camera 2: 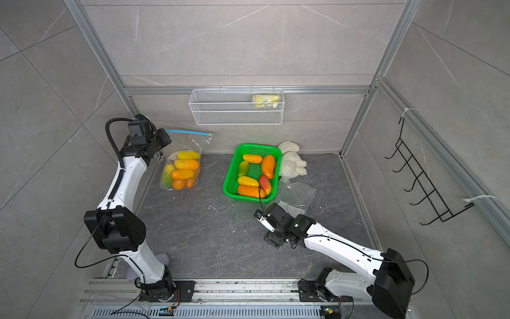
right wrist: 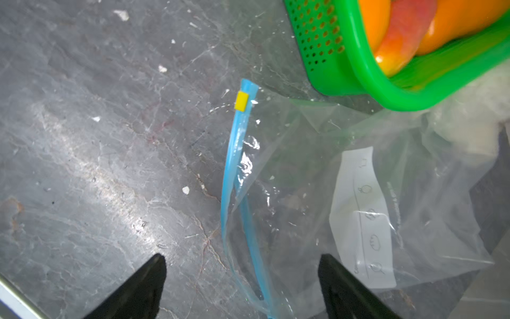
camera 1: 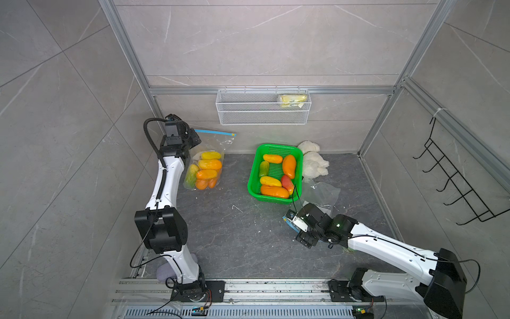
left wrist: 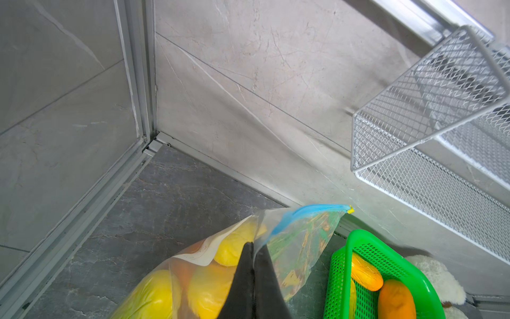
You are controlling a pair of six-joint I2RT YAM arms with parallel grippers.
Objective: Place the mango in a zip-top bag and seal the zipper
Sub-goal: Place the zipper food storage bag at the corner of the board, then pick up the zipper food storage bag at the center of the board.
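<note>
Green basket, perforated all over, holding mangoes in orange, yellow, green and one red-blushed. Left of the basket, the filled bag: clear film, blue zipper strip, yellow slider, yellow and orange showing through. Right of the basket, white cloth. By the basket's front right corner, the empty bag: clear, blue along its mouth, white label panel. Tabletop dark grey, pale-veined.

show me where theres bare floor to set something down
Bare floor: between the filled bag and the green basket, and across the wide stretch in front of both. Crowded right of the basket: empty bag, white fluff.
</note>
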